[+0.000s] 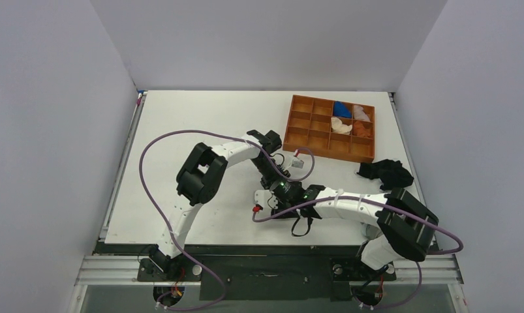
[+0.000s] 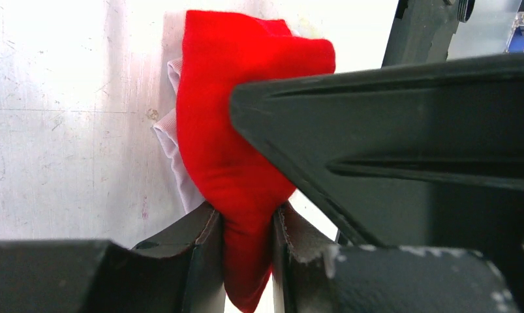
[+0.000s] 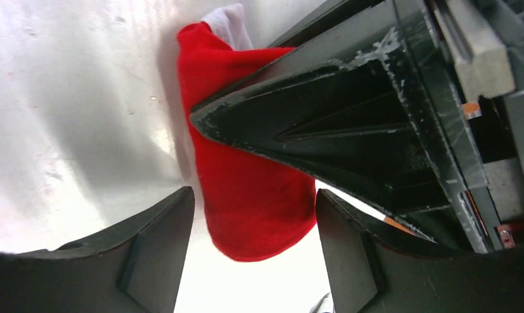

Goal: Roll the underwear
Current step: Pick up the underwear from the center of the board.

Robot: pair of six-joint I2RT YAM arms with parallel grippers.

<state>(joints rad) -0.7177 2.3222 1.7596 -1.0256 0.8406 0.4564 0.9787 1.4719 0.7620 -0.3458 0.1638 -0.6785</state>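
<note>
The underwear (image 2: pixel 233 150) — long axis 12 to 6 o'clock — is clamped at 6 by the left fingers (image 2: pixel 203 251) and straddled by the parted right fingers (image 3: pixel 158 257).

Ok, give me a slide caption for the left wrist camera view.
Left end effector pinching the bunched red underwear over the white table.

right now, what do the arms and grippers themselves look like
The left arm and right arm both have white links joined by bulky black joint housings. A purple cable loops along each. The left gripper and right gripper have matte black, wedge-shaped fingers, scuffed whitish along the edges.
</note>
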